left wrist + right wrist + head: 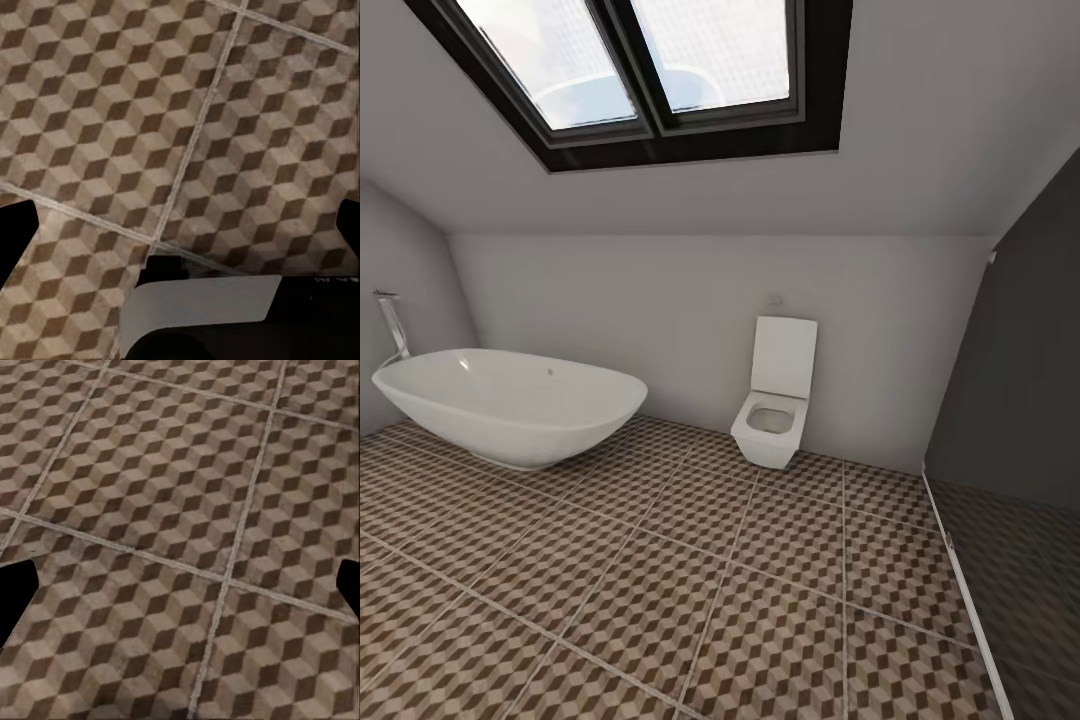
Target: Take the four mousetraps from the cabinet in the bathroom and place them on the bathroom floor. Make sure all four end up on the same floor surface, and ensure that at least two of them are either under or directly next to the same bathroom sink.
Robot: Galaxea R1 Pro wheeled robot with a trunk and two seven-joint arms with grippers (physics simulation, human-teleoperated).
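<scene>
Bathroom floor (690, 590), laid in large square tiles with a brown-and-beige cube pattern and pale grout lines, spreads from the near edge of the head view to the far wall. On it at the far left stands an oval white bathtub (510, 405), with a chrome floor tap (393, 325) just behind its left end. Against the far wall, right of centre, hangs a white toilet (772, 410) with its lid raised. A dark grey wall (1020, 380) closes the right side, and a pale strip along the floor marks its foot. Overhead a dark-framed skylight (650, 75) sits in the sloping ceiling.

In the left wrist view the left tool (180, 232) points at the tiled floor (112, 112); its two dark fingertips (15, 236) stand far apart at the picture's sides with nothing between them, so it is open. A grey and black part of the robot lies below it. In the right wrist view the right tool (180, 592) is likewise spread wide and empty over the floor (180, 495), its fingertips (15, 592) at the two edges.
</scene>
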